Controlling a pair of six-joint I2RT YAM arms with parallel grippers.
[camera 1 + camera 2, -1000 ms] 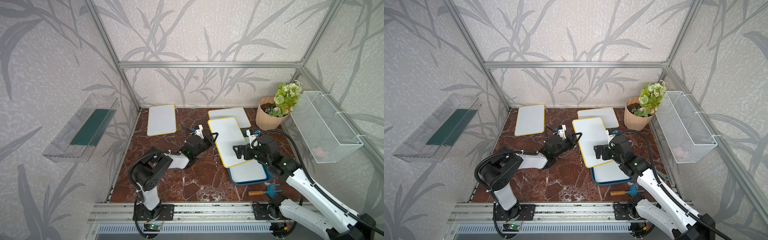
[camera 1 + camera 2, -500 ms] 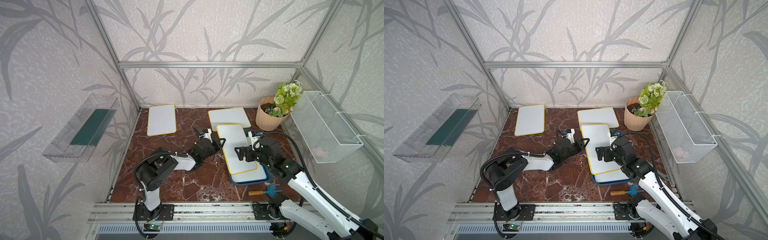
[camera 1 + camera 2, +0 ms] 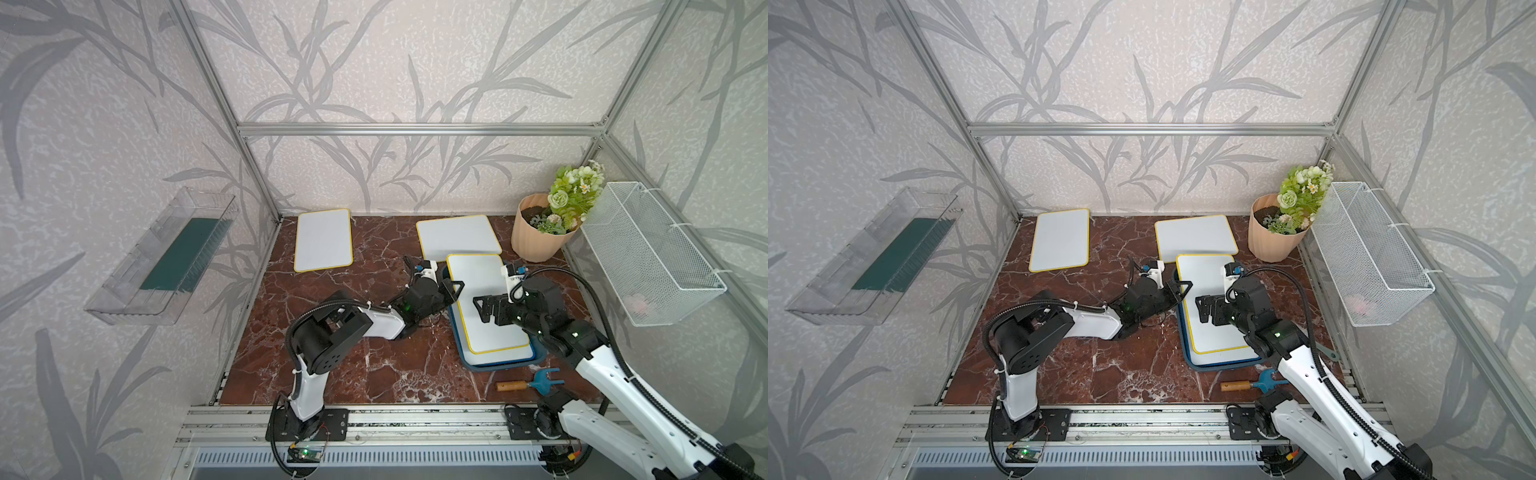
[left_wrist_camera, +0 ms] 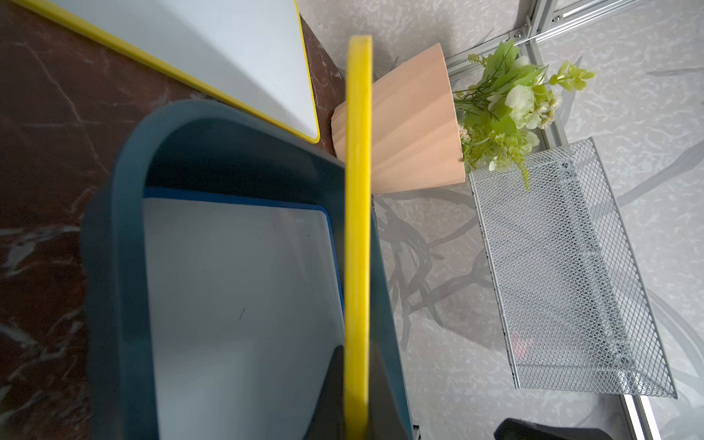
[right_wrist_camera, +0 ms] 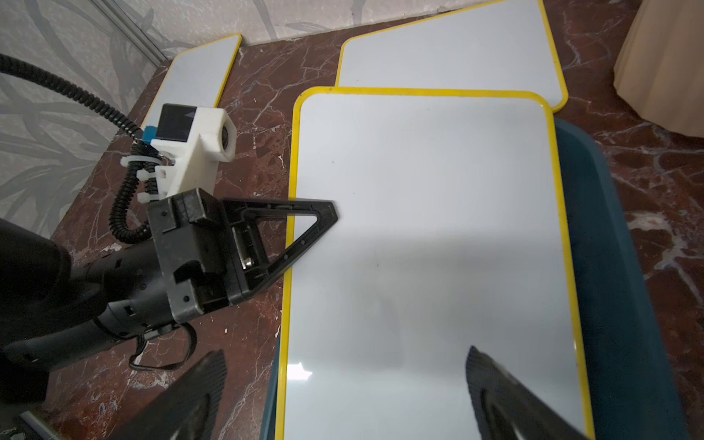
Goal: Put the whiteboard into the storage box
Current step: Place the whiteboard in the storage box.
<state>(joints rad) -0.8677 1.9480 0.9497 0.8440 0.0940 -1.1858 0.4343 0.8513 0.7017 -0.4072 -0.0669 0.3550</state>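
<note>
A yellow-rimmed whiteboard (image 3: 486, 307) (image 3: 1214, 332) lies over the dark teal storage box (image 3: 503, 365) (image 3: 1221, 366), and its far end sticks past the box's far rim. My left gripper (image 3: 453, 286) (image 4: 357, 354) is shut on the board's left edge, which the left wrist view shows edge-on as a yellow edge (image 4: 357, 190). Below it in the box (image 4: 129, 228) rests a blue-rimmed whiteboard (image 4: 236, 304). My right gripper (image 3: 482, 309) (image 5: 344, 352) hangs open just above the held board (image 5: 419, 228), with nothing between its fingers.
Two more yellow-rimmed whiteboards (image 3: 324, 240) (image 3: 457, 233) lie at the back. A peach flower pot (image 3: 536, 232) stands back right. On the right wall is a white wire basket (image 3: 648, 253), on the left wall a clear bin (image 3: 162, 257). A small blue garden fork (image 3: 528, 384) lies near the box's front.
My left gripper has carried the yellow-rimmed whiteboard to the right and down, from tilted beside the box to over it. The right gripper has shifted a little and stayed open.
</note>
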